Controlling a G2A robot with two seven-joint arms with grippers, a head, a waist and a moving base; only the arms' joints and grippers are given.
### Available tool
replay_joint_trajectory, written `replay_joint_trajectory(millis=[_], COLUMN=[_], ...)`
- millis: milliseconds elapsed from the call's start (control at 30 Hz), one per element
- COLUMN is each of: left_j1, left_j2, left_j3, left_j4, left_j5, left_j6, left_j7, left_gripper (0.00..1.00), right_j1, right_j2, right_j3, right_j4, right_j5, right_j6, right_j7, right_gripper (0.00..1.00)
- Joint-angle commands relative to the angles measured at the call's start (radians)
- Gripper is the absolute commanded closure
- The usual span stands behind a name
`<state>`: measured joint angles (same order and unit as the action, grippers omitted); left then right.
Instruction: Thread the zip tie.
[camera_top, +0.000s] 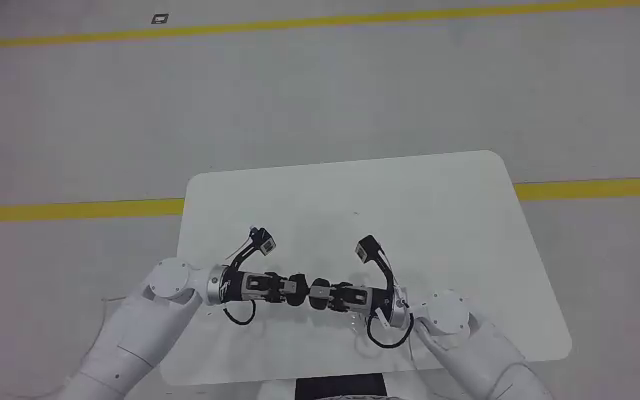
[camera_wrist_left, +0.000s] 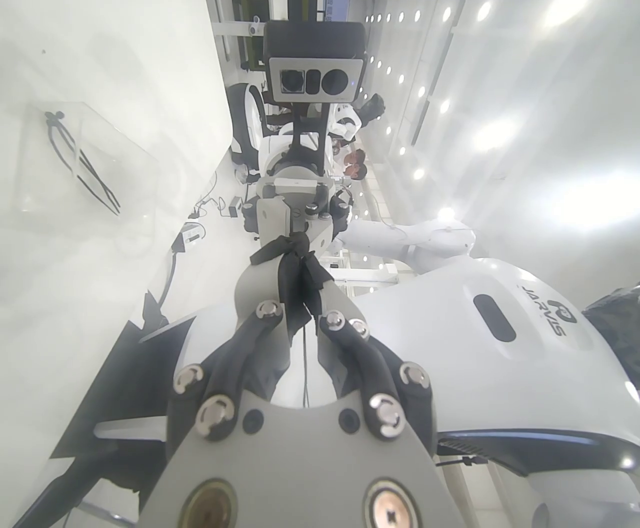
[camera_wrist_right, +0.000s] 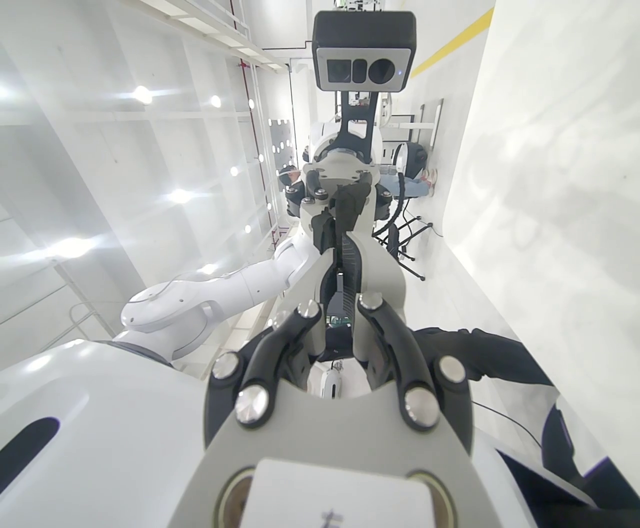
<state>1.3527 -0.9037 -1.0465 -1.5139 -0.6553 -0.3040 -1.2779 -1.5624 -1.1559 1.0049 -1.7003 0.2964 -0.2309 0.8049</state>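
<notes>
The left tool has its fingers pressed together at the tips, which are wrapped in loose black cloth tape. A thin dark strand runs back from between them toward the wrist. It may be a zip tie, though seen edge-on I cannot say for sure.

The right tool points straight at the left one. The two meet tip to tip above the near part of the white surface, close to its front edge. The right tool's fingers are drawn in to a slim gap, and a ribbed black pad shows on the inner face of one. Where the tips close they sit against the taped tips of the left tool.

Several black zip ties lie loose in a clear box, which stands on the surface.

On the grey floor beyond the surface, a small dark label lies just beside a yellow line. Its print is too small to read.
</notes>
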Motion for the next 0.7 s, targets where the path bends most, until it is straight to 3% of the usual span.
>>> replay_joint_trajectory(millis=[0, 133, 167, 200, 233, 667], left_j1=[0.000, -0.001, -0.001, -0.001, -0.001, 0.006], left_j2=[0.000, 0.001, 0.001, 0.002, 0.002, 0.009], left_j3=[0.001, 0.002, 0.002, 0.001, 0.000, -0.010], left_j4=[0.001, 0.003, 0.004, 0.006, 0.006, 0.005], left_j5=[0.000, -0.003, -0.004, -0.005, -0.006, -0.010], left_j6=[-0.001, -0.005, -0.006, -0.007, -0.008, -0.018], left_j7=[-0.001, -0.002, -0.002, -0.003, -0.004, -0.006], left_gripper=[1.00, 1.00, 1.00, 1.00, 1.00, 1.00], right_j1=[0.001, 0.001, 0.001, -0.001, -0.002, -0.039], right_j2=[0.001, 0.002, 0.003, 0.003, 0.004, 0.017], right_j3=[0.000, 0.000, 0.000, 0.003, 0.007, 0.049], right_j4=[0.002, 0.003, 0.003, 0.004, 0.004, -0.010], right_j5=[0.002, 0.003, 0.004, 0.007, 0.009, 0.020], right_j6=[0.000, 0.001, 0.001, 0.001, 0.000, -0.019], right_j7=[-0.002, -0.006, -0.008, -0.014, -0.017, -0.056], right_gripper=[1.00, 1.00, 0.61, 0.09, 0.00, 0.00])
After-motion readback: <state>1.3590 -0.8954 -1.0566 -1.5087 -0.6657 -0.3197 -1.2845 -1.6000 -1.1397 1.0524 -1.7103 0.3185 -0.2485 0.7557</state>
